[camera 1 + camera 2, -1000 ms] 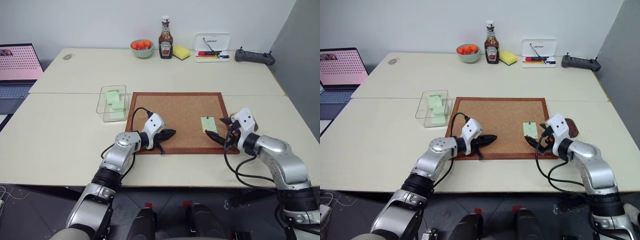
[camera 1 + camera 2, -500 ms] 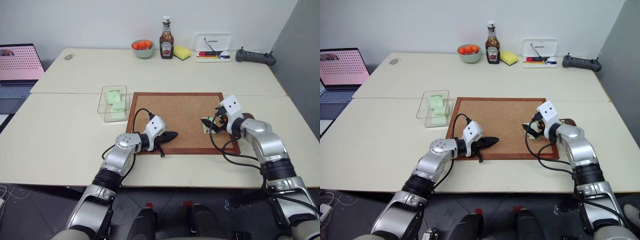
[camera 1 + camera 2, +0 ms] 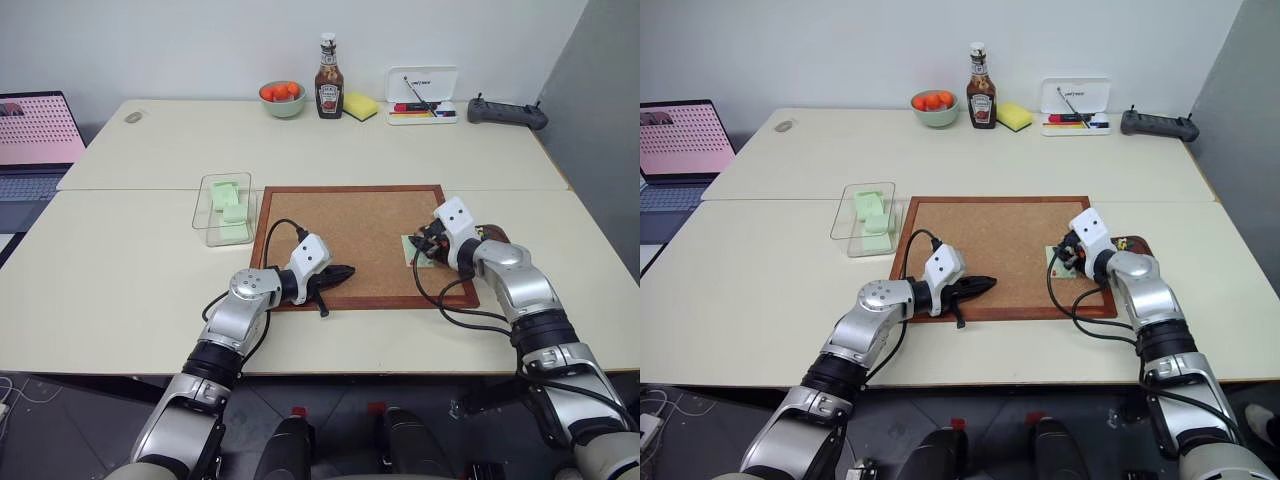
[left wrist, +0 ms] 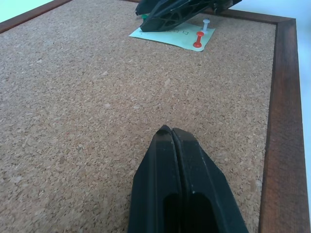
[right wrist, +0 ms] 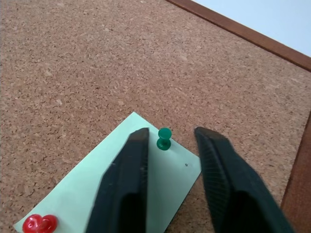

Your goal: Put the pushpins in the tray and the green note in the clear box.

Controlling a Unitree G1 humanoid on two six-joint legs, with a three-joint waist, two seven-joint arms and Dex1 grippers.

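- Well to the left of our left fingers (image 3: 343, 270) the clear box (image 3: 224, 208) stands on the table (image 3: 120, 270), with pale green slips already in it.
- Our left fingers are clenched on nothing, resting low over the corkboard (image 3: 360, 225) near its front edge.
- Further right, the green note (image 5: 112, 189) lies pinned to the corkboard by the pushpins: a green one, a red one and a pale blue-white one.
- Our right fingers (image 5: 167, 145) stand apart, either side of the green pushpin and not yet touching it.
- We judge the step in hand to be pulling the green pushpin; next the fingers should close on its head and lift straight out.
- Behind our right arm the tray (image 3: 1137, 243) shows as a dark sliver, mostly hidden, so we cannot tell what it holds.
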